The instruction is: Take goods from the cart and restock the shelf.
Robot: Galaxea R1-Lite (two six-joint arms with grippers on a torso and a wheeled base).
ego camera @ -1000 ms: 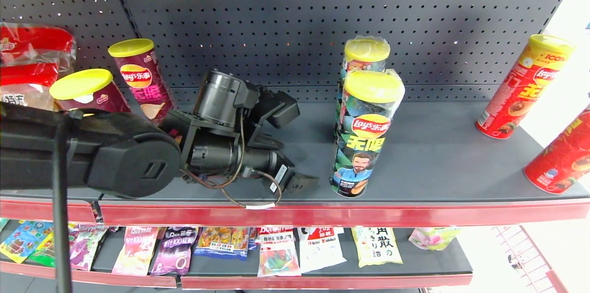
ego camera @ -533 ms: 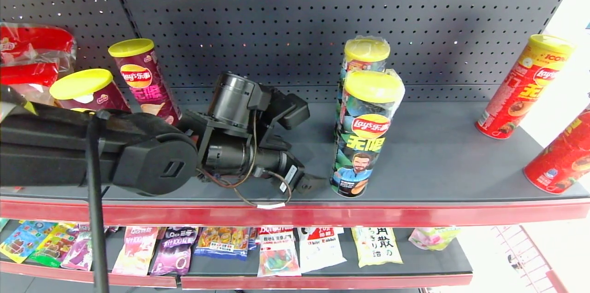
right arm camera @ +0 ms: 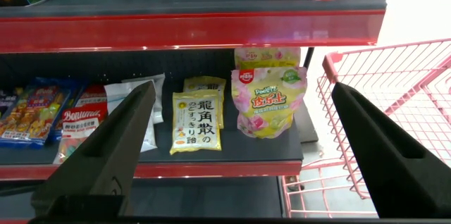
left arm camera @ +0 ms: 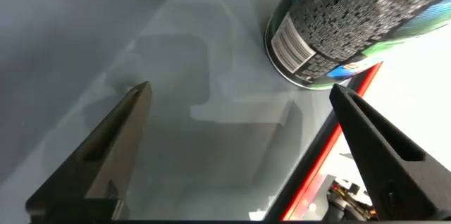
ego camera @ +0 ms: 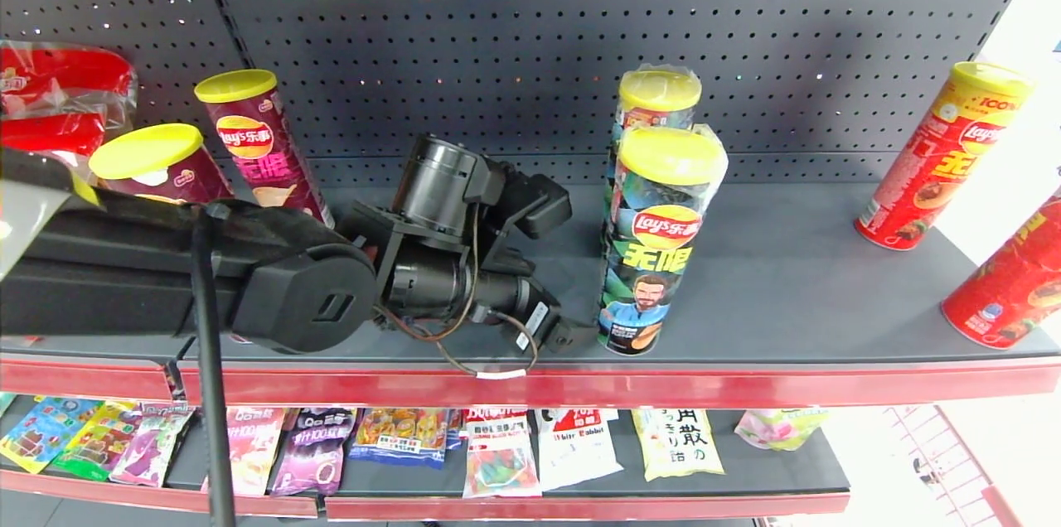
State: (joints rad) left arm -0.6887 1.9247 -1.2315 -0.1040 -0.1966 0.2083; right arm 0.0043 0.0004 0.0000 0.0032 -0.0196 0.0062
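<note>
So the shelf (ego camera: 787, 278) is a dark grey board with a red strip (ego camera: 663, 382) along its front edge and a dark pegboard (ego camera: 530, 30) behind it. The green-and-black chip can (ego camera: 659, 245) stands upright near the front edge, yellow lid on and clear film bunched around the top, so nobody's seeing what's inside. A second can (ego camera: 659, 92) with the same lid sits right behind it, mostly hidden. Off to the left are two maroon cans (ego camera: 257, 142), also lidded, plus some red packets (ego camera: 58, 96) in clear wrap that are cut off by the frame. On the right are two red cans (ego camera: 945, 154), the nearer one half out of the picture. The left gripper (left arm camera: 241, 90) lies low over the shelf board with its fingers spread wide and nothing between them. One tip is just beside the base of the green-and-black can, and it's hard to tell if it actually touches. The right gripper (right arm camera: 243, 86) is spread wide too, holding nothing, and hangs in front of the lower shelf (right arm camera: 211, 157), where candy bags (right arm camera: 271, 101) stand in a row. The red wire cart (right arm camera: 394, 111) stands beside the shelf unit, cut off at the edge, so its contents can't be made out.
</note>
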